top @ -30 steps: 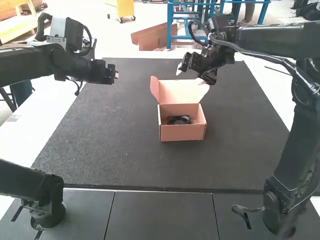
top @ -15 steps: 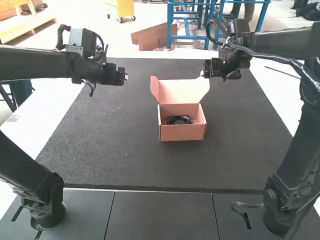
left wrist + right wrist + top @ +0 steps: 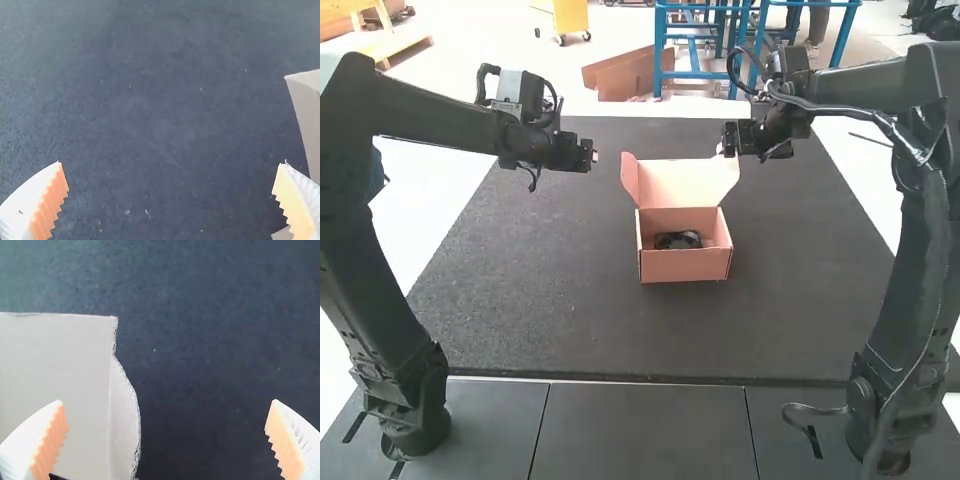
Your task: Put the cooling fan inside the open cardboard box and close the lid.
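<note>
The cooling fan (image 3: 676, 240) already lies inside the cardboard box (image 3: 685, 262), mid-worktop. Its lid (image 3: 680, 185) stands upright at the far side. It looks like light, stiff card that creases easily, best pushed near the top edge. The left fingers (image 3: 47, 202) and right fingers (image 3: 45, 440) are spread, holding nothing.

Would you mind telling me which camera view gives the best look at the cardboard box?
The high view: the cardboard box stands whole on the mat, lid raised, cooling fan inside. The left wrist view catches one pale corner of it; the right wrist view looks down on part of its lid.
</note>
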Robot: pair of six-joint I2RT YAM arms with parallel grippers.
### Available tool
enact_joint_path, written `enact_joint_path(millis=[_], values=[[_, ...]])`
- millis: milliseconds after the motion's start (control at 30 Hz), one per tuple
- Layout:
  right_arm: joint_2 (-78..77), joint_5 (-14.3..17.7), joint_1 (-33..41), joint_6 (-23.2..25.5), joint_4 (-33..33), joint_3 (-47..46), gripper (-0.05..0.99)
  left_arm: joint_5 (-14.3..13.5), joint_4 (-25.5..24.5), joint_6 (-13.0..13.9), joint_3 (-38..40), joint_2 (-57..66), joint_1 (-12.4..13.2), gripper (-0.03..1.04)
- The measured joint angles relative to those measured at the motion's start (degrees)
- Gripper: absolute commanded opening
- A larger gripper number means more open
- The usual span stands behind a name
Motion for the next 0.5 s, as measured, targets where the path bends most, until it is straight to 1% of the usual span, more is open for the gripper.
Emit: enact_joint_path(millis=[100, 233, 500], values=[[0.2, -1.2, -0.2, 0.1, -0.7, 1.7, 0.90, 0.0, 0.0, 0.0, 1.7, 2.5, -0.7, 0.97], [0.2, -2.7, -0.6, 0.2, -2.4, 3.7, 0.90, 0.0, -0.3, -0.2, 4.1, 5.4, -2.3, 0.97], [0.2, -5.5, -1.7, 0.7, -3.9, 3.9, 0.90, 0.1, -1.6, -0.3, 8.5, 8.9, -4.5, 0.97]])
